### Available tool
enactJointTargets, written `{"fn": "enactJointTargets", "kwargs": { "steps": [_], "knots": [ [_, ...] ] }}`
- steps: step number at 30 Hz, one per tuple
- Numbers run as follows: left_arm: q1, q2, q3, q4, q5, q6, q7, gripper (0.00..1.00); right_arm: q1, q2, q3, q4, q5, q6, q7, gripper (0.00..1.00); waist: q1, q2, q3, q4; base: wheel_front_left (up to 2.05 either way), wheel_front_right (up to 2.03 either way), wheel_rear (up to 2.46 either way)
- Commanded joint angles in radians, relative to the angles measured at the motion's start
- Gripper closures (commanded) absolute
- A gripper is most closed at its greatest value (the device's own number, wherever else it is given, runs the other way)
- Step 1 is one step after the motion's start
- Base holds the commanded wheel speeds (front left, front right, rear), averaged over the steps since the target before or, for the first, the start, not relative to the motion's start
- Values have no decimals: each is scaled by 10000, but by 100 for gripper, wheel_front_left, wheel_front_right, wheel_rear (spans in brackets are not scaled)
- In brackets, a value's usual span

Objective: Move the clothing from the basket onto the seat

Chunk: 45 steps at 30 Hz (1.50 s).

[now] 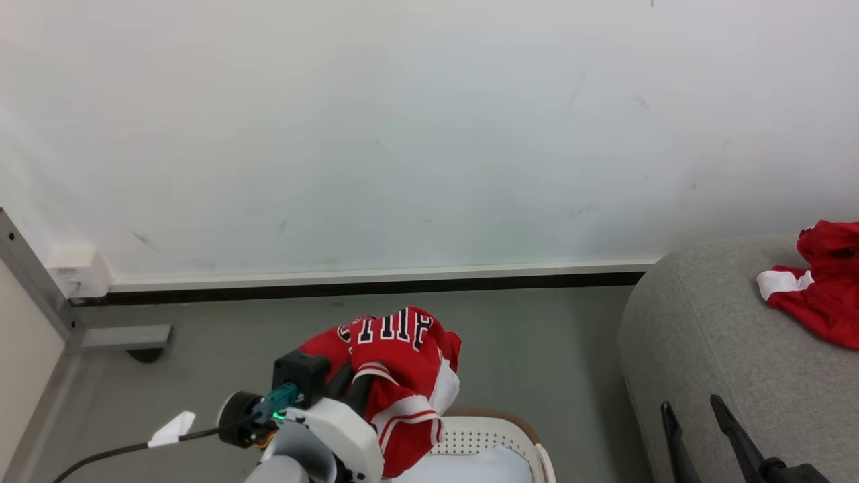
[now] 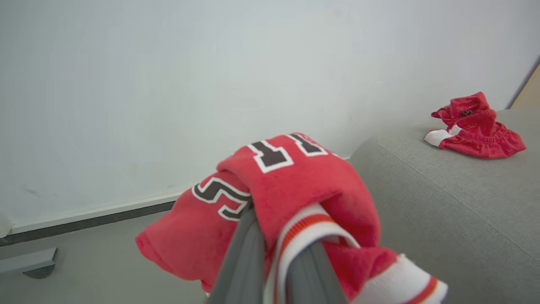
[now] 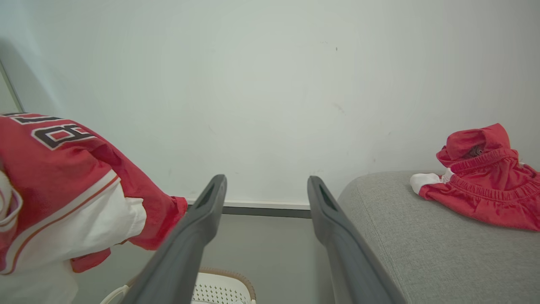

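Red jersey with white trim and black-and-white letters [image 1: 402, 362] hangs bunched from the left gripper [image 2: 278, 247], its long dark fingers clenched on a fold, raised above the small white perforated basket with a brown rim [image 1: 483, 439] at six o'clock in the head view. This looks like the carry step; next, I judge, the arm must swing toward three o'clock over the large grey woven seat [image 1: 711, 349] and let go near the crumpled red garment [image 1: 822, 295] lying there. The right gripper [image 1: 690, 404] is spread and empty at five o'clock. Cloth buries the left fingertips, and the basket is cut off at the bottom edge, so whether anything lies on its pale bluish pad [image 1: 470, 466] is unclear.
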Motion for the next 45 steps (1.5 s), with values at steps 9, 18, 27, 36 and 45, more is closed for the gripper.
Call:
{"fn": "enactJointTargets", "kwargs": {
  "steps": [9,18,27,36,45],
  "knots": [
    [569,524,96,-1476,-86,362,620,100,277,-74,1,130,35,-23,-32,0,2,-1,-343,-30,0,0,0],
    [835,816,150,-2261,-152,562,935,100,382,-97,62,191,91,-23,-32,0,2,-1,-514,32,0,0,0],
    [780,888,93,-2630,-202,623,1045,100,359,-90,172,268,133,-23,-32,0,2,-1,-462,120,0,0,0],
    [670,956,28,-2927,-211,645,1092,100,120,-390,520,304,272,-24,-32,0,2,-1,-361,118,0,0,0],
    [548,846,-248,-3221,-206,559,1187,100,-827,-1643,2444,345,891,-24,-32,0,2,-1,-248,148,0,0,0]
  ]
}}
